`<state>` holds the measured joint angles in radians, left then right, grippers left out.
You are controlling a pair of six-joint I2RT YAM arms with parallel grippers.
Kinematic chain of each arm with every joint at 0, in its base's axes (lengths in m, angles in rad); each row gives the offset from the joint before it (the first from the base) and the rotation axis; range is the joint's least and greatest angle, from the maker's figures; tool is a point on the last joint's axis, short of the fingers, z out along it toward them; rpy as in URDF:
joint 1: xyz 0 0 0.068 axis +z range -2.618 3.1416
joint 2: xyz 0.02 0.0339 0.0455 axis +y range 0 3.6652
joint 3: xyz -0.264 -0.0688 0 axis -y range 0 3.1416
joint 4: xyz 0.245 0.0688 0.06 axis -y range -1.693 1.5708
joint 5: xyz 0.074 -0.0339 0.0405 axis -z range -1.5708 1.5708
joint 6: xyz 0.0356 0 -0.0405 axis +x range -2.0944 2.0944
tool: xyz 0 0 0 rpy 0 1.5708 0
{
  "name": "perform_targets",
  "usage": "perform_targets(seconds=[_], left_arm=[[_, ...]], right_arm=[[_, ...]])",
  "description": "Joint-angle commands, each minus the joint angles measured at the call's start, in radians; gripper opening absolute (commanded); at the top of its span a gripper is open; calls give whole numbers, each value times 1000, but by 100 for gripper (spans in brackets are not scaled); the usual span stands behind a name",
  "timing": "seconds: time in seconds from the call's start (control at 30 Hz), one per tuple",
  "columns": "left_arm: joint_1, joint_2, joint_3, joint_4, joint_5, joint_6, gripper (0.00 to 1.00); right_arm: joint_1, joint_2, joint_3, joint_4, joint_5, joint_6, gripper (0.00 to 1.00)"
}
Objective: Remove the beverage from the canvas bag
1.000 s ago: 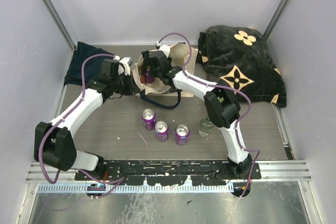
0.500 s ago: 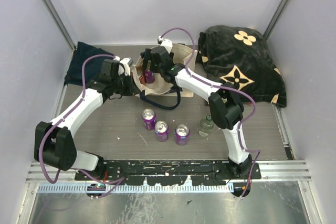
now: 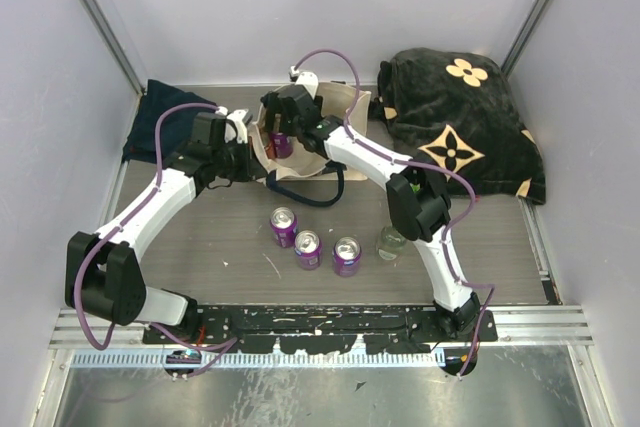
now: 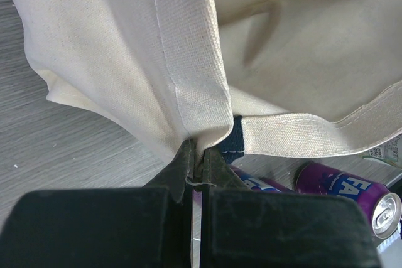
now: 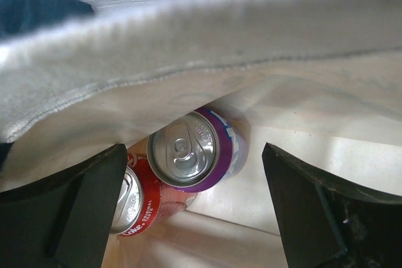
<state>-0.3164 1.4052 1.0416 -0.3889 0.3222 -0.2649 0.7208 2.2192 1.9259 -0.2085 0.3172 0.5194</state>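
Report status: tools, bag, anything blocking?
Left tool shut on canvas bag rim. Right tool open, lined up on purple can inside bag, not gripping. Red Coke can tight beside it; bag edge partly overhangs both.

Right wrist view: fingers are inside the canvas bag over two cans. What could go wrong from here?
1. The purple can sits right beside the red Coke can; the open right gripper could clip the red one while closing.
2. The rim of the canvas bag sags above the gripper and might snag the lift.
3. The left gripper pinches only a seam; a slip could collapse the mouth.
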Motion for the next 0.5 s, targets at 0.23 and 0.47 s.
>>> perform_targets(seconds=[0.23, 0.47], left_arm=[[1, -31, 10, -148, -45, -19, 1], [2, -94, 59, -190, -91, -16, 2]], right_arm=[[43, -74, -57, 35, 63, -79, 95], [43, -26, 17, 27, 67, -61, 95]])
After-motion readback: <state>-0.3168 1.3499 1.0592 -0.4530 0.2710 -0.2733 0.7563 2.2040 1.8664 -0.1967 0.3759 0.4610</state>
